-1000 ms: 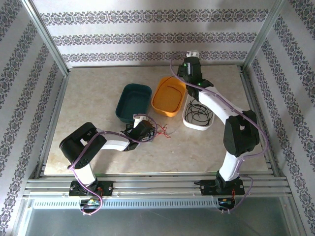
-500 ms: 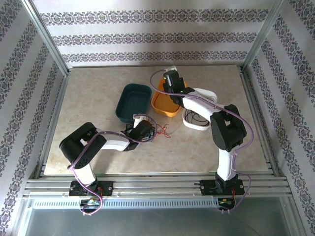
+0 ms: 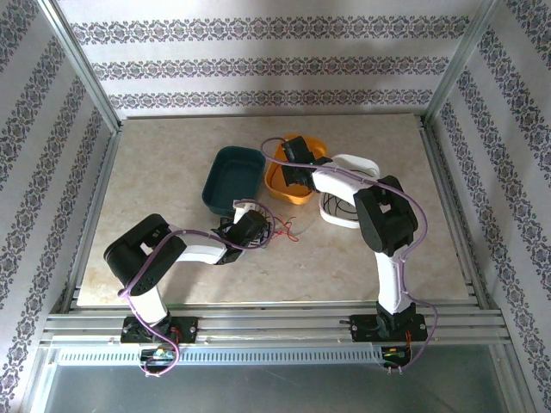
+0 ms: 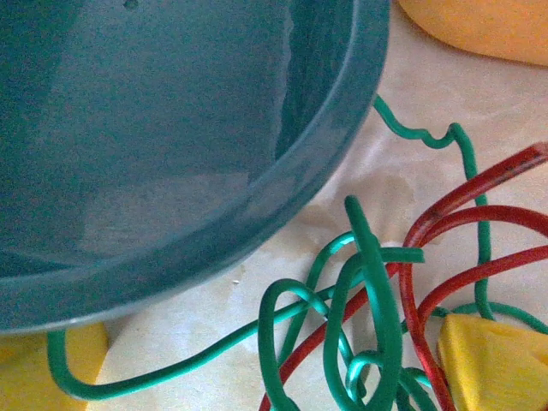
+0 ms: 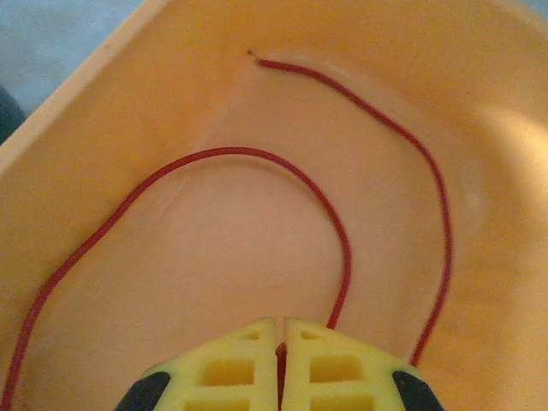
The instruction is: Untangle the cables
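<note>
A tangle of green cable (image 4: pixel 377 291) and red cable (image 4: pixel 479 214) lies on the table just in front of the teal tray (image 4: pixel 171 128). My left gripper (image 4: pixel 274 377) is open over this tangle (image 3: pixel 280 229), one yellow fingertip (image 4: pixel 492 360) on each side, gripping nothing. My right gripper (image 5: pixel 280 342) is shut on a thin red cable (image 5: pixel 342 231) whose loops lie inside the orange tray (image 5: pixel 479 86). From above, that gripper (image 3: pixel 291 169) hangs low over the orange tray (image 3: pixel 277 185). A coiled black cable (image 3: pixel 340 205) lies in the white tray (image 3: pixel 344 224).
The teal tray (image 3: pixel 232 176), orange tray and white tray stand side by side in mid-table. Metal frame posts and patterned walls enclose the table. My right arm's elbow (image 3: pixel 383 215) rises above the white tray.
My right arm swung from the back right down and leftward over the orange tray. The left arm stayed still.
</note>
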Robot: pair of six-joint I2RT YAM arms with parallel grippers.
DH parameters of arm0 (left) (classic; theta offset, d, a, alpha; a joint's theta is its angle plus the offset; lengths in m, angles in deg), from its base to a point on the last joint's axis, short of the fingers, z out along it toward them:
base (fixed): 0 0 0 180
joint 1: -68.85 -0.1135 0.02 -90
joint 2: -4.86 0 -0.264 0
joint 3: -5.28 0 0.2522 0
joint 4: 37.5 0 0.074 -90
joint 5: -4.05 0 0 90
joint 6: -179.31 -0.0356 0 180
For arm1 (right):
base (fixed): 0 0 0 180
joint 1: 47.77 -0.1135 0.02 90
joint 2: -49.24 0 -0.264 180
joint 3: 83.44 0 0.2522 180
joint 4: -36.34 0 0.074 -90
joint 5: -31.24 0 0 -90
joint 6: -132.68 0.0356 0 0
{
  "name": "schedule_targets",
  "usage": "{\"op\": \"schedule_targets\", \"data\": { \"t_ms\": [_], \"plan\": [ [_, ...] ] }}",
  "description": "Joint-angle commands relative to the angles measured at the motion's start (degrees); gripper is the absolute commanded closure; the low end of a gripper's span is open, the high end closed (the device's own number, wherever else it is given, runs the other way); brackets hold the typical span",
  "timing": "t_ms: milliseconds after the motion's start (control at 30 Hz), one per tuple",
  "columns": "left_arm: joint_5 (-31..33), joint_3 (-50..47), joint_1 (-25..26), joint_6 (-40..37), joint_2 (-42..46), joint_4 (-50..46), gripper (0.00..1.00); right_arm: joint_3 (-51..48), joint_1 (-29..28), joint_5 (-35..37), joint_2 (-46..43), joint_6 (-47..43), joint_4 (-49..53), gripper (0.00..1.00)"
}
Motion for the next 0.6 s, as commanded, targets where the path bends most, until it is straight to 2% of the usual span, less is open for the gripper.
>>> {"op": "schedule_targets", "data": {
  "t_ms": [0, 167, 333, 367, 433, 567],
  "plan": [
    [-0.6, -1.7, -1.4, -1.0, -3.5, -10.8, 0.01, 3.1, 1.0, -5.4, 2.1, 3.4, 3.8, 1.00],
    [-0.6, -1.6, -1.4, -1.0, -3.4, -10.9, 0.01, 4.2, 2.7, -11.9, 2.8, 7.6, 5.7, 1.00],
    [-0.8, -1.5, -1.4, -1.4, -3.2, -11.0, 0.01, 4.7, 3.5, -14.6, 2.1, 10.8, 6.3, 0.99],
    [-0.8, -1.5, -1.4, -1.4, -3.1, -11.0, 0.01, 4.8, 3.5, -14.6, 1.6, 11.2, 6.3, 0.91],
    [-0.7, -1.6, -1.4, -1.3, -2.7, -11.0, 0.01, 4.6, 3.6, -13.9, -0.2, 12.1, 6.1, 0.67],
    [-0.6, -1.8, -1.4, -1.2, -2.1, -10.7, 0.01, 3.1, 3.6, -10.8, -4.4, 12.8, 4.4, 0.54]
  ]
}}
